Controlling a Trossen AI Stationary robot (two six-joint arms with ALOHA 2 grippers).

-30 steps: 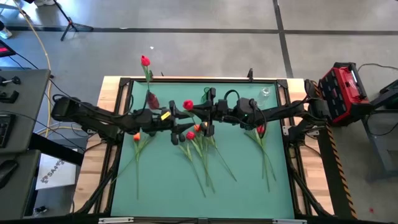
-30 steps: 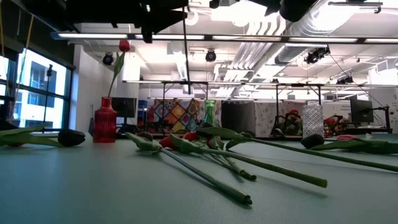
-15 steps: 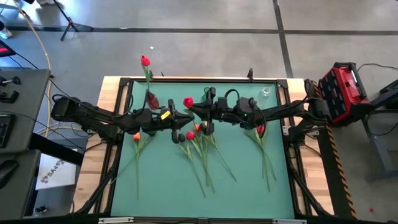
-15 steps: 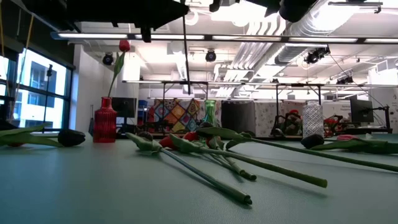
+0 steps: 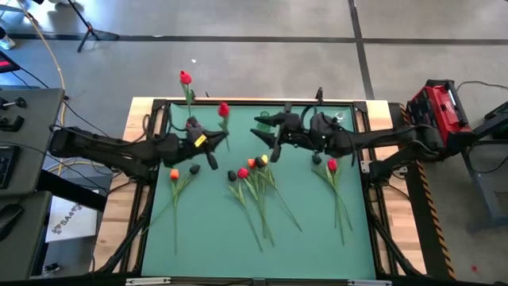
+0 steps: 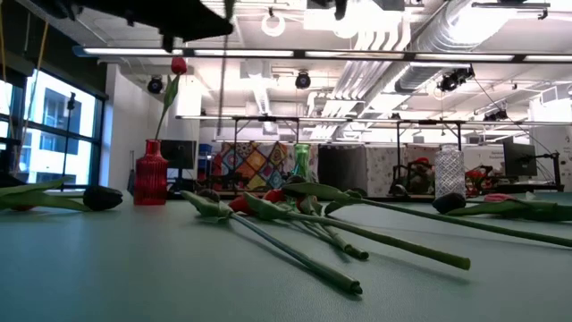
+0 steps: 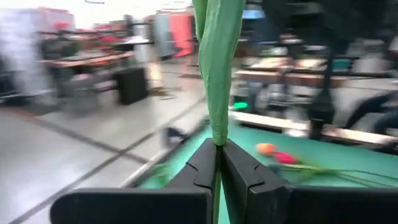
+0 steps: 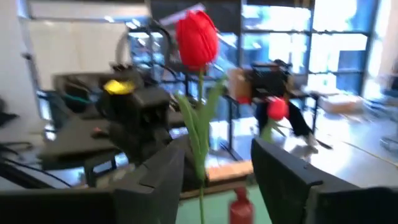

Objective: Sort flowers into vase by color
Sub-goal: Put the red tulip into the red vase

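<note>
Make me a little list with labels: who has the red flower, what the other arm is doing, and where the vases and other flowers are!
Held flower: red tulip, stem pinched by left gripper
Left fingers: shut on the stem
Right gripper: open, holding nothing, beside the tulip
Red vase: far left of mat, one red flower in it
Green vase: far edge, middle
Clear vase: far right
Other flowers: lying on the mat

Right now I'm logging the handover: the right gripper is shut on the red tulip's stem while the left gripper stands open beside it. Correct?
Reversed. The left wrist view shows the left gripper shut on the red tulip stem; the right wrist view shows the right gripper open.
</note>
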